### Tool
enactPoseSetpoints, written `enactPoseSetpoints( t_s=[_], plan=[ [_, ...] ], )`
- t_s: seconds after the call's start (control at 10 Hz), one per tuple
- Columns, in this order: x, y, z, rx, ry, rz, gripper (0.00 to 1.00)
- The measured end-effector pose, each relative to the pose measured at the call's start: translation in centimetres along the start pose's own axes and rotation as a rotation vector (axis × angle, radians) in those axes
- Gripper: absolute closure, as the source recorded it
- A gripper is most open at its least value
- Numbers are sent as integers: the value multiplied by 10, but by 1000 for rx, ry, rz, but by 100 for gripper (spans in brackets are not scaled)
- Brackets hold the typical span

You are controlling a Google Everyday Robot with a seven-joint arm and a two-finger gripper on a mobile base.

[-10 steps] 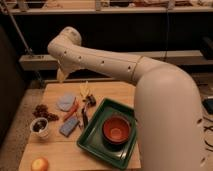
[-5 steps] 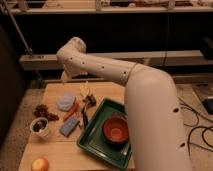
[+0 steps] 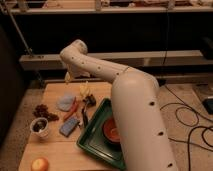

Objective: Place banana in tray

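Observation:
The pale-yellow banana (image 3: 85,90) lies on the wooden table (image 3: 55,150) near its far edge, just beyond the far left corner of the dark-green tray (image 3: 94,144). The tray sits at the table's right side and holds a red bowl (image 3: 111,129), partly covered by my arm. My white arm (image 3: 130,100) reaches from the lower right up and over the table. Its end hangs down at the far left, where the gripper (image 3: 68,76) sits above the table's far edge, left of and beyond the banana and apart from it.
Left of the tray lie an orange carrot (image 3: 73,109), a pale blue-grey pouch (image 3: 65,101), a blue sponge (image 3: 69,126), a dark tool (image 3: 84,117), a dark reddish cluster (image 3: 42,111) and a white cup (image 3: 40,126). A round orange fruit (image 3: 40,164) sits front left. Cables (image 3: 192,120) lie on the floor at right.
The arm's far end has shifted slightly right and down toward the table's far edge. The objects on the table have not moved.

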Motion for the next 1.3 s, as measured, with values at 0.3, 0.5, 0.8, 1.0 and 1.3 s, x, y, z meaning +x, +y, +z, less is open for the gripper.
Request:
enactPoseSetpoints(
  t_s=[0.3, 0.5, 0.8, 1.0, 1.3],
  plan=[
    [-3, 3, 29, 98, -40, 13, 20],
    [-1, -1, 37, 80, -87, 3, 20],
    [-7, 12, 60, 39, -158, 35, 20],
    [-16, 14, 80, 42, -188, 59, 20],
    [-34, 19, 99, 46, -232, 87, 20]
  ],
)
